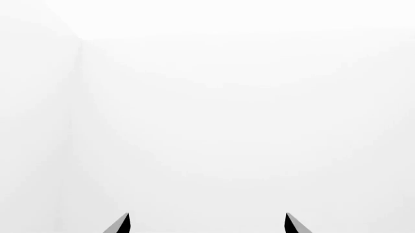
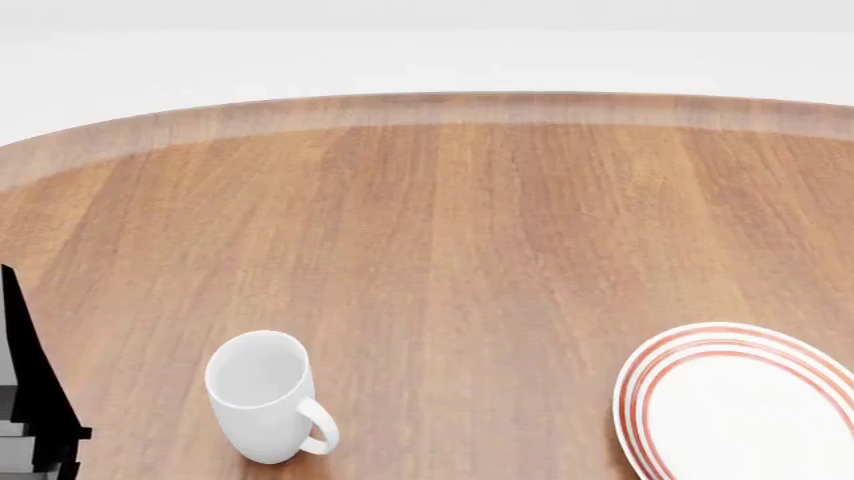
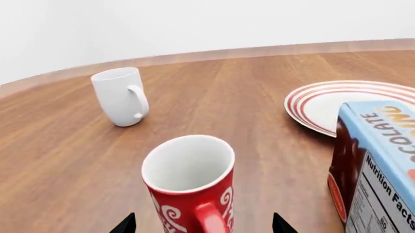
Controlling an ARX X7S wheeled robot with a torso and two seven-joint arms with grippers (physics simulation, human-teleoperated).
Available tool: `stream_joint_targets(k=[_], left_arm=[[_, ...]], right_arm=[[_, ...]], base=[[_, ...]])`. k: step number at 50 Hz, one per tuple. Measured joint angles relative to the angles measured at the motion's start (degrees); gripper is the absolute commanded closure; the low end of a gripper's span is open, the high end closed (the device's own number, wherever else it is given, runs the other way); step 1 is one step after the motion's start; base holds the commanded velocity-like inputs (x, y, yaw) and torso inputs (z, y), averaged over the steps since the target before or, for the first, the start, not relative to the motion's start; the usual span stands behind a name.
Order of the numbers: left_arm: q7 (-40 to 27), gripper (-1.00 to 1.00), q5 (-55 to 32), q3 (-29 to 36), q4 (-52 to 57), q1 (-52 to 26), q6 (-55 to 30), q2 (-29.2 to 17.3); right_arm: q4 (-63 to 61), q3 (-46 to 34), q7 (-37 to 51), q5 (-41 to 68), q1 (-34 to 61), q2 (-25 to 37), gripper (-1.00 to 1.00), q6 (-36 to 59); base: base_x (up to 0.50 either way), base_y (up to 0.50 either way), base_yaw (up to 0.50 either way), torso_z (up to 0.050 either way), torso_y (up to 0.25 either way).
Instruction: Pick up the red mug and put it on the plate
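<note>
red mug (image 3: 190, 187) upright, right pincer (image 3: 204, 228) spread; plate (image 3: 324, 104) apart

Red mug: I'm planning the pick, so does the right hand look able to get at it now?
Probably yes. In the right wrist view the red mug stands upright directly ahead of the open right hand, with nothing between them. The carton stands close beside it, leaving little room on that side.

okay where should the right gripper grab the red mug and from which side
Grip the red mug across its upright cylindrical body just below the rim, coming level from the handle side, where the right gripper already sits with open jaws. The handle faces the gripper, so it would likely pass between the jaws.
</note>
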Motion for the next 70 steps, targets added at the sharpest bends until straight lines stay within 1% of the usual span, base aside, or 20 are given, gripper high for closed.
stream_joint_targets(k=[40, 58, 70], left_arm=[[-0.7, -1.00, -0.4, 0.0, 0.7, -0.4, -0.4, -0.7], [-0.9, -1.00, -0.6, 0.1, 0.7, -0.7, -0.5, -1.0], [-1.0, -1.00, -0.7, 0.1, 0.7, -0.9, -0.5, -1.1]], right_arm=[[9.4, -1.2, -3.3, 2.1, 3.2, -2.7, -1.00, -3.1], [15.9, -1.6, -6.2, 3.9, 6.5, -4.7, -1.00, -5.0], [16.3, -1.7, -6.6, 3.8, 6.9, -5.0, -1.00, -5.2]], base=[[0.00, 0.00, 0.00, 0.000, 0.000], [0.00, 0.00, 0.00, 0.000, 0.000], [0.00, 0.00, 0.00, 0.000, 0.000]])
